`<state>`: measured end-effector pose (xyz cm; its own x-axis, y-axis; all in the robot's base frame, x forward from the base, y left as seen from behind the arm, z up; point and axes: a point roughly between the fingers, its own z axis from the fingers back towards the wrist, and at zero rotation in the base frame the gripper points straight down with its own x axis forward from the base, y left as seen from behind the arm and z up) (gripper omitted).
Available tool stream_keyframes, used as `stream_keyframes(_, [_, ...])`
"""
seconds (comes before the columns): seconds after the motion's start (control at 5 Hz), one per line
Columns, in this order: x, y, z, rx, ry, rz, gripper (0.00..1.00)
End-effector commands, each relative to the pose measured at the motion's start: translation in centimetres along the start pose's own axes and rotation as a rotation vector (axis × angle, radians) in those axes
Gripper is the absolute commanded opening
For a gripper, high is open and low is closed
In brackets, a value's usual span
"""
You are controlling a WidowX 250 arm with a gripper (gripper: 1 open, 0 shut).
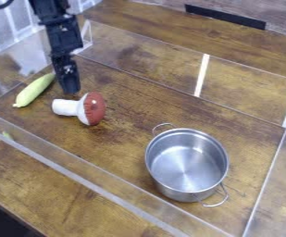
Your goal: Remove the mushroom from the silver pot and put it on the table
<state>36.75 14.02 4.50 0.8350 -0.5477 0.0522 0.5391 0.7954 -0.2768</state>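
The mushroom (83, 108) lies on its side on the table (132, 83), dark red-brown cap to the right and white stem to the left. My gripper (66, 76) hangs just above and behind it, pointing steeply down. It is open, holds nothing and is apart from the mushroom. The silver pot (187, 164) stands empty at the front right, well away from both.
A yellow-green corn toy (34, 89) lies left of the mushroom, close to the gripper. Clear acrylic panels (205, 74) border the work area at the back, right and front. Bare wood lies between the mushroom and the pot.
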Motion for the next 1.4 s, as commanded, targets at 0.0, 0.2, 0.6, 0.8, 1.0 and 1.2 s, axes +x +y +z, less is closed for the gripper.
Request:
stream_keyframes(0.0, [3.3, -1.0, 4.1, 0.102, -0.035, -0.021, 1.0])
stream_keyframes(0.2, [5.8, -1.8, 5.2, 0.133, -0.025, -0.035, 0.0])
stream_keyframes(0.6, [5.4, -1.0, 5.9, 0.17, -0.032, -0.031, 1.0])
stream_keyframes(0.8, [4.3, 0.0, 6.3, 0.182, -0.033, -0.027, 1.0])
stream_keyframes(1.0, [3.2, 0.9, 6.7, 0.196, -0.033, -0.021, 1.0])
stream_keyframes(1.2, [3.4, 1.0, 7.6, 0.211, -0.035, -0.026, 1.0])
